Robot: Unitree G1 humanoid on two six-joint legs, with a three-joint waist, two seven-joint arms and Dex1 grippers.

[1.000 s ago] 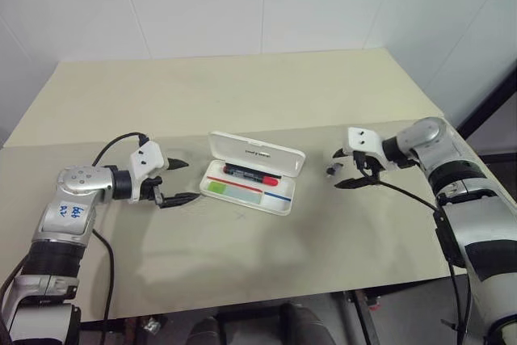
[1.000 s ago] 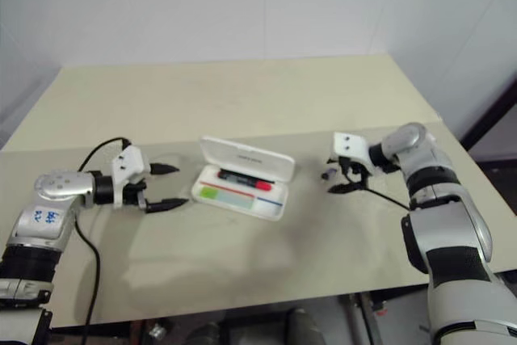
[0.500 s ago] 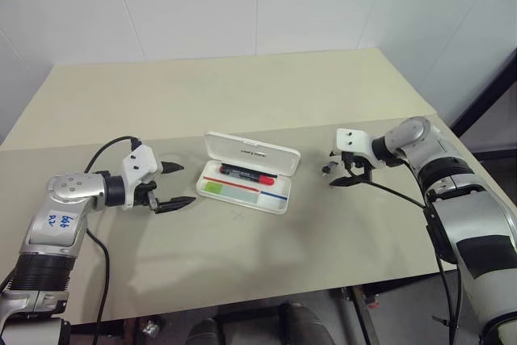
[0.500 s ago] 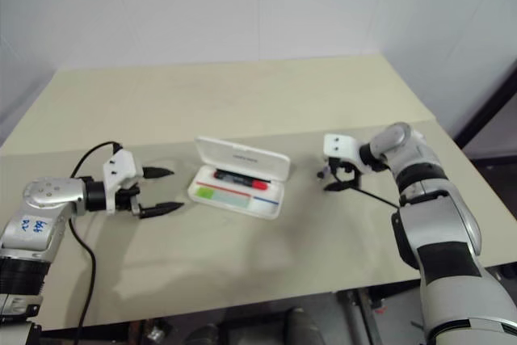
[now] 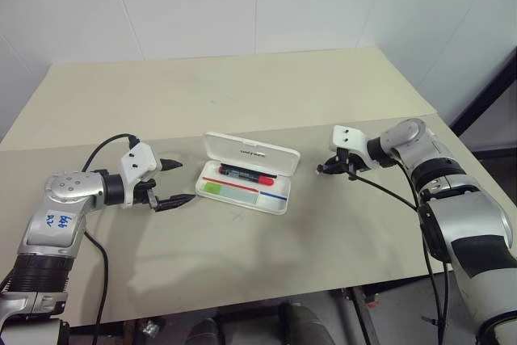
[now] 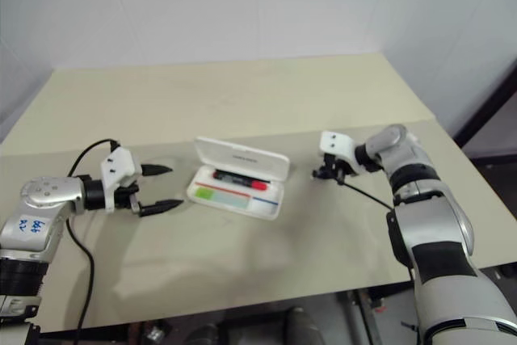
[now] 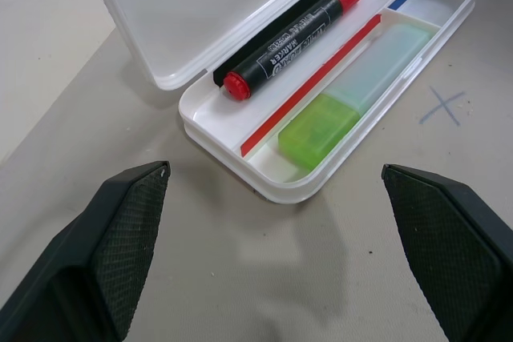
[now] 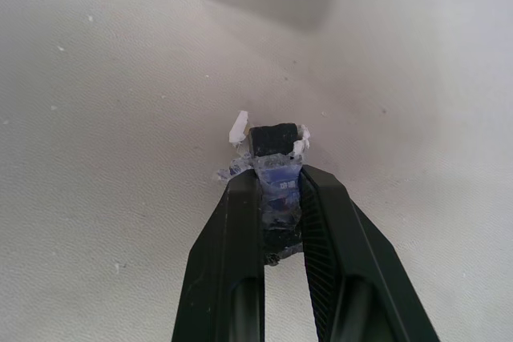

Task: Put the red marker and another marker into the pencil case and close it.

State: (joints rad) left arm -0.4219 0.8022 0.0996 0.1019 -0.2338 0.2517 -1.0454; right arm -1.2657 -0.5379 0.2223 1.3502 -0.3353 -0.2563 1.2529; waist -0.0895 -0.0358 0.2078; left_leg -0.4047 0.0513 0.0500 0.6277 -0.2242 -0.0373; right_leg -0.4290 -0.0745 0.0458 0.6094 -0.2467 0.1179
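The pencil case (image 5: 279, 204) lies open at the table's middle, its lid (image 7: 216, 6) tilted up at the back. Inside, the red marker (image 7: 292, 38) lies along the hinge side. Another marker, a lime-green highlighter (image 7: 319, 130), rests in the front compartment beside the red stripe. My left gripper (image 5: 182, 182) is open just left of the case, pointing at it and touching nothing. My right gripper (image 5: 325, 169) is off to the right of the case, low over the table, shut on a small black piece (image 8: 275, 140) wrapped in clear film.
A blue pen cross (image 7: 442, 106) is drawn on the beige table (image 5: 242, 256) just in front of the case. A white wall rises behind the table's far edge. Black cables trail from both wrists.
My right gripper's fingers have shut on the small black piece that lay between them. The left gripper stays open and still. The camera shifted slightly at first.
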